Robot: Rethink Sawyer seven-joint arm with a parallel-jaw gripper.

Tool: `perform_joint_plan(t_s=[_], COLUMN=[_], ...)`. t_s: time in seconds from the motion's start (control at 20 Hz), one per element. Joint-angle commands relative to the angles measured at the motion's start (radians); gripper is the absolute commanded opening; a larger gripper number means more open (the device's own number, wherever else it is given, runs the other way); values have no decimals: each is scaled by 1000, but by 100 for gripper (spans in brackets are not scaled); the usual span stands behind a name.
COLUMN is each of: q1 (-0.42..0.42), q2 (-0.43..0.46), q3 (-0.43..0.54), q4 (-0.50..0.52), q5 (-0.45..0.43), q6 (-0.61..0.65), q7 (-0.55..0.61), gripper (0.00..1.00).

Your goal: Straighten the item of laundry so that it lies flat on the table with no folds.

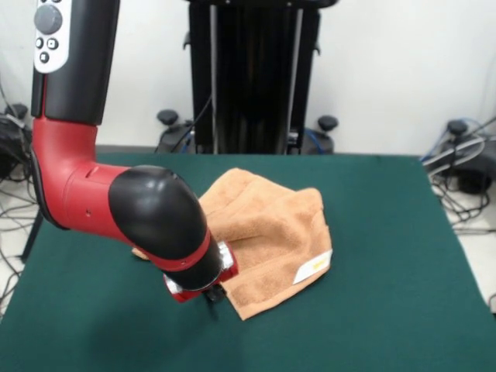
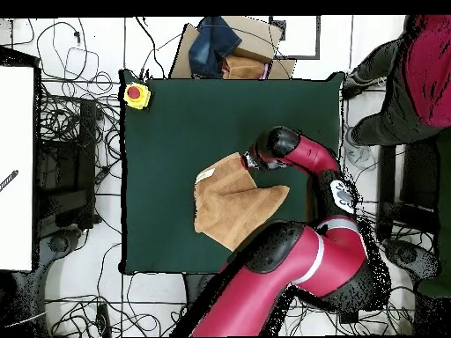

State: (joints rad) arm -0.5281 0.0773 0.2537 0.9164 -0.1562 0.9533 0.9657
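Note:
The item of laundry (image 1: 267,232), a peach-orange towel, lies rumpled near the middle of the dark green table (image 1: 387,310), with one part doubled over another. A white label (image 1: 312,267) shows at its near right corner. My gripper (image 1: 211,297) is down at the towel's near left corner, mostly hidden behind the arm's black and red wrist. In the overhead view the gripper (image 2: 250,161) sits at the upper right corner of the towel (image 2: 231,201), low over the table (image 2: 176,123). Whether it holds the cloth is hidden.
A yellow box with a red button (image 2: 136,95) sits on one table corner. A person (image 2: 421,70) stands beside the table's edge. A cardboard box with a dark blue cloth (image 2: 220,44) lies off the table, and cables cover the floor around it.

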Motion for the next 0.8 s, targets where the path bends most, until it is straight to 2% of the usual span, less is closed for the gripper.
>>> perform_joint_plan(t_s=[0.05,0.15,0.25,0.35,0.55,0.7,0.8], q1=[24,50,66,68,29,-17,-21], q2=[151,141,78,-23,-239,-367,-440], q3=[-34,-61,-110,-160,-226,-231,-245], q4=[-292,-318,-264,-128,224,389,461], q5=[3,2,-17,-51,-111,-111,-122], q6=[-290,-214,-87,-39,-93,-89,-118], q7=[344,395,404,376,260,177,182], gripper=[0,0,0,0,0,0,0])
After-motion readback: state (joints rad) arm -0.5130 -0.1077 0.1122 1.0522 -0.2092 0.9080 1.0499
